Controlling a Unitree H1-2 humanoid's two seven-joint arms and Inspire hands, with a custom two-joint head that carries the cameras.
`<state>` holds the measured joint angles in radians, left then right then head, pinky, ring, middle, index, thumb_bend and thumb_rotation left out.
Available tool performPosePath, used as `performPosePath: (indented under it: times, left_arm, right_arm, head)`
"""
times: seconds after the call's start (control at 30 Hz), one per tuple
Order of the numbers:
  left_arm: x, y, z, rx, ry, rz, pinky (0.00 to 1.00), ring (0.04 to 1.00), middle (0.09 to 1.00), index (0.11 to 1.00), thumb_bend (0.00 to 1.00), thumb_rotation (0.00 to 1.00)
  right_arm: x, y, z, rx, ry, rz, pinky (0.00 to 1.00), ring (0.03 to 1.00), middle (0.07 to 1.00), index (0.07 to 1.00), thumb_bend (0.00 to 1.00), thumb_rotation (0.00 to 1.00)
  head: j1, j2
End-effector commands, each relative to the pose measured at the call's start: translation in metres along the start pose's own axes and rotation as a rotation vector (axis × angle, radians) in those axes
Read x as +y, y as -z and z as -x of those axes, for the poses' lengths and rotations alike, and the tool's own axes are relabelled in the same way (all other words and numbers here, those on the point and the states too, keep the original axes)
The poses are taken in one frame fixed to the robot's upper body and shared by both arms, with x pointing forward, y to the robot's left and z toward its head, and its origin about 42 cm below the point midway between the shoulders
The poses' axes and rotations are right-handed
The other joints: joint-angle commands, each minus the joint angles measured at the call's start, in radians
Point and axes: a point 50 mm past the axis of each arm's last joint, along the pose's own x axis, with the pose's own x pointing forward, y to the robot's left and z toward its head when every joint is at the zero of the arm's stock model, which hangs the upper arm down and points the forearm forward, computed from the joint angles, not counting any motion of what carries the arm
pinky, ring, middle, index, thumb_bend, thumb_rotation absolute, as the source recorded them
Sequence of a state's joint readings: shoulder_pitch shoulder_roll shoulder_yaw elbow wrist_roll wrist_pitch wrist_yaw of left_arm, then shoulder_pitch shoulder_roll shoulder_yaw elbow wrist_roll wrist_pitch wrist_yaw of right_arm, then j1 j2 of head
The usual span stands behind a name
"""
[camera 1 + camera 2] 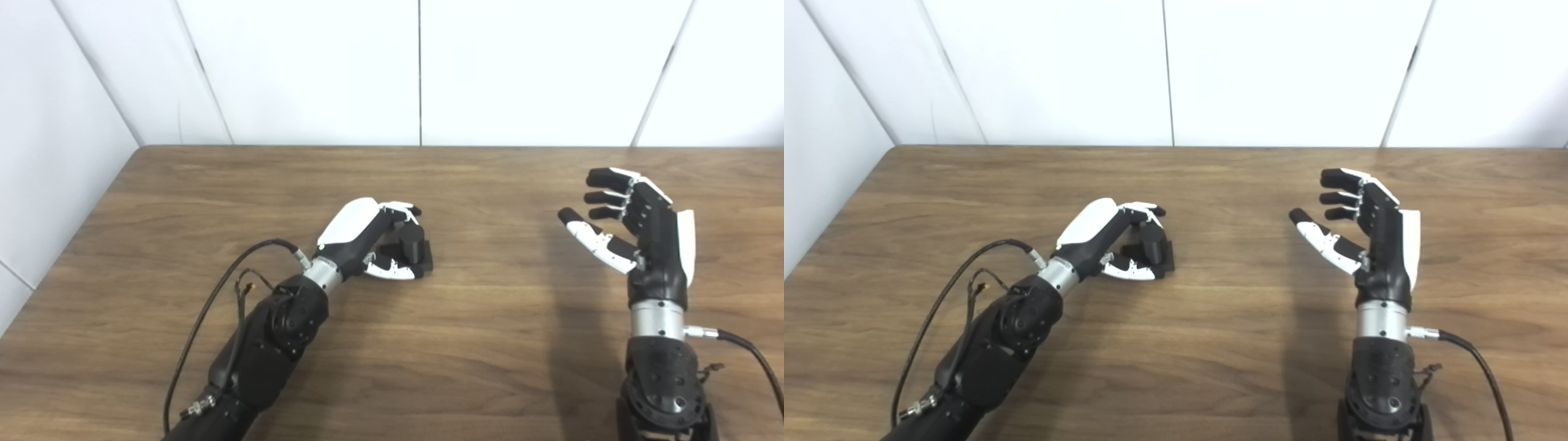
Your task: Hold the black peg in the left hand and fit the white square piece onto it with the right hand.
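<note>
A white panelled wall (pixel 419 67) stands behind a wooden desk (pixel 478 343), which fills most of both views. Two black arms come in from the bottom edge, each trailing a black cable (pixel 202 312). The right hand (pixel 637 226) is held above the desk on the right, fingers (pixel 606 179) spread and thumb apart, holding nothing. The left hand (pixel 373 236) lies low near the desk's middle, its fingers (pixel 405 211) and thumb curled around the peg (pixel 413 245). The peg is black and stands upright on a square base; whether the base touches the desk cannot be told. The two hands are well apart.
</note>
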<state>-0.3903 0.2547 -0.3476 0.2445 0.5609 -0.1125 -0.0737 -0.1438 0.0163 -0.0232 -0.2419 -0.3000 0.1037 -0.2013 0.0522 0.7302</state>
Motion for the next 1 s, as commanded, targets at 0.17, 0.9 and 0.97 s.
performPosePath:
  times: [0.17,0.9,0.97]
  left_arm:
    - [-0.029,-0.017,-0.002,-0.065,0.083,0.028,0.73,0.859,0.834,0.489,0.52,0.06]
    - [-0.050,-0.034,-0.008,-0.120,0.120,0.057,0.71,0.857,0.831,0.490,0.52,0.07]
    - [-0.050,-0.035,-0.008,-0.118,0.120,0.080,0.72,0.860,0.830,0.489,0.52,0.07]
  right_arm:
    - [-0.001,-0.024,-0.010,-0.099,0.030,-0.016,0.54,0.612,0.670,0.637,0.66,0.05]
    - [-0.009,-0.027,-0.013,-0.112,0.042,0.010,0.52,0.610,0.665,0.641,0.65,0.05]
    - [-0.009,-0.027,-0.013,-0.108,0.043,0.008,0.53,0.606,0.662,0.640,0.65,0.05]
  head:
    - [-0.012,0.006]
    - [-0.053,0.016]
    - [-0.052,0.017]
